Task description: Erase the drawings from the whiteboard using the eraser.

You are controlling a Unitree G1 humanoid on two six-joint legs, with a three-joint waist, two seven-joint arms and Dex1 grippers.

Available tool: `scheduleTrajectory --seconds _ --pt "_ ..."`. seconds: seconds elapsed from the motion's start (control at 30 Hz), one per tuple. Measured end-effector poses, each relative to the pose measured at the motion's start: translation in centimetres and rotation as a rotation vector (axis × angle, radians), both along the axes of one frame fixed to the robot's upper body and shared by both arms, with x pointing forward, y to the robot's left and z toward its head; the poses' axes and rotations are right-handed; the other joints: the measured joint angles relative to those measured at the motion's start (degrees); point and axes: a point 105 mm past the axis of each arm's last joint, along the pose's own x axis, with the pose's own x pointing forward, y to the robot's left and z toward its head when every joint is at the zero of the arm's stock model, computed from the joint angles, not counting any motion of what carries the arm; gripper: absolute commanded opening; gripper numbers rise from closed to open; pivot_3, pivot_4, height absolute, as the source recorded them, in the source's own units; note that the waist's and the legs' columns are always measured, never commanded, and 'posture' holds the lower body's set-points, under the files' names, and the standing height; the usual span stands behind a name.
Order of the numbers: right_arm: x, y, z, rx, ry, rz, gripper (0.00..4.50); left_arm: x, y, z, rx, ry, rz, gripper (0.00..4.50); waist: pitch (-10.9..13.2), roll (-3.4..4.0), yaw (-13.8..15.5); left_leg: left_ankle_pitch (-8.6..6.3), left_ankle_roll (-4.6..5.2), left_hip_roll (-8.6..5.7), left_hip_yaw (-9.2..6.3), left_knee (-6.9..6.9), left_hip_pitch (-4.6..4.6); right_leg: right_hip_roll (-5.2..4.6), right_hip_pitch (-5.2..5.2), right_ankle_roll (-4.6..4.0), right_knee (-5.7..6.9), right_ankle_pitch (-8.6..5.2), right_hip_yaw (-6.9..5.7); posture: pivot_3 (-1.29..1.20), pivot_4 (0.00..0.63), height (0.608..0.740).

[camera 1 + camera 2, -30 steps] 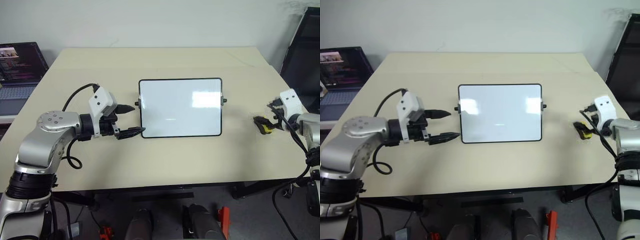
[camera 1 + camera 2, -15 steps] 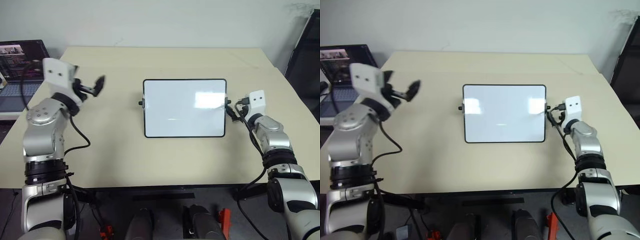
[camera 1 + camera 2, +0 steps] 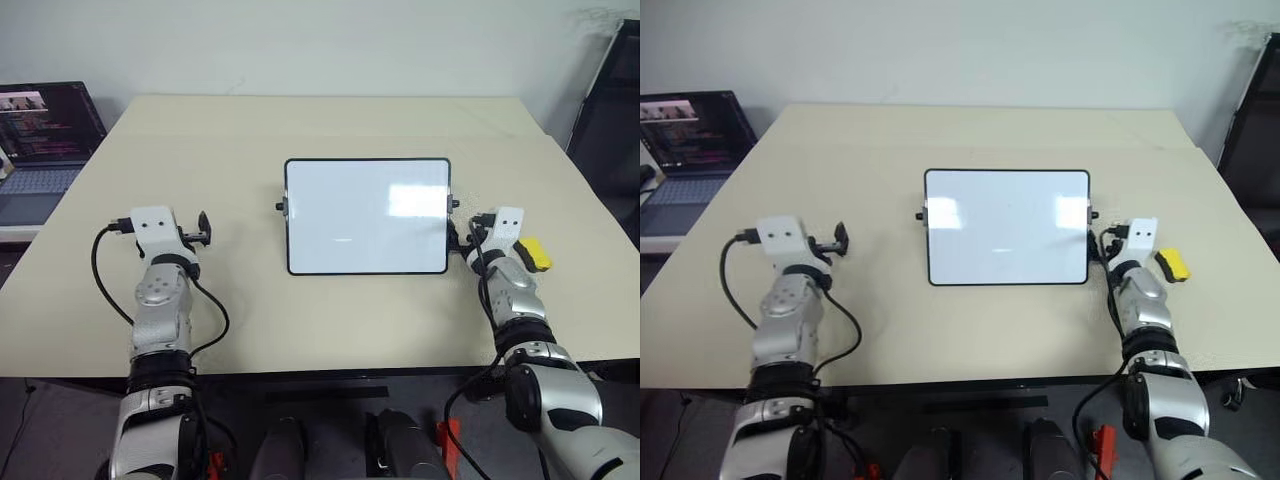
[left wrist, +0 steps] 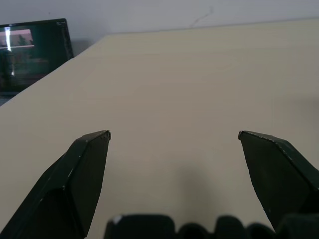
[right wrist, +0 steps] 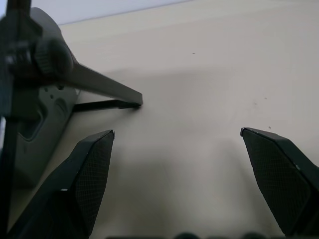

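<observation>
Grippers have swung from their earlier poses, the right in toward the whiteboard and the left out away from it, to point level across the matte beige table [image 3: 330,310], the left gripper [image 4: 174,137] and right gripper [image 5: 177,132] each with its black wedge fingers wide apart, holding nothing. Just right of the right wrist lies the small yellow eraser [image 3: 533,253], set down since a second ago. Farther back, the glossy black-framed whiteboard [image 3: 366,215] stands on its grey stand; no drawings can be made out, and a dark-screened laptop [image 3: 45,125] sits far left.

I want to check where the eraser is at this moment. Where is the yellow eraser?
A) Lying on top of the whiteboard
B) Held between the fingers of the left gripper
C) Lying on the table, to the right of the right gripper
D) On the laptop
C: the eraser lies on the table just right of the open, empty right gripper, apart from the whiteboard.
</observation>
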Motion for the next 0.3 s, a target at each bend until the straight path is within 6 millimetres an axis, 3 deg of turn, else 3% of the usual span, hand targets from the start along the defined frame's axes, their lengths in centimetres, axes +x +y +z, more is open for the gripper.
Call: scheduleTrajectory --seconds 0.13,0.3 --pt "0.1 0.4 0.0 -0.003 -0.016 -0.039 4.46 0.4 0.2 -2.7 -0.030 0.053 0.011 4.50 0.00 0.00 -0.54 0.00 0.00 0.01 -0.01 0.00 0.01 0.03 0.00 -0.01 0.01 0.00 -0.01 0.00 0.150 0.740" --pt "0.2 0.9 -0.1 0.007 -0.019 -0.046 4.46 0.9 0.3 -3.0 -0.032 0.041 0.006 4.50 -0.02 0.03 -0.67 0.00 0.00 0.00 0.01 -0.01 0.06 0.03 0.02 0.00 0.04 0.01 0.01 0.00 0.150 0.740"
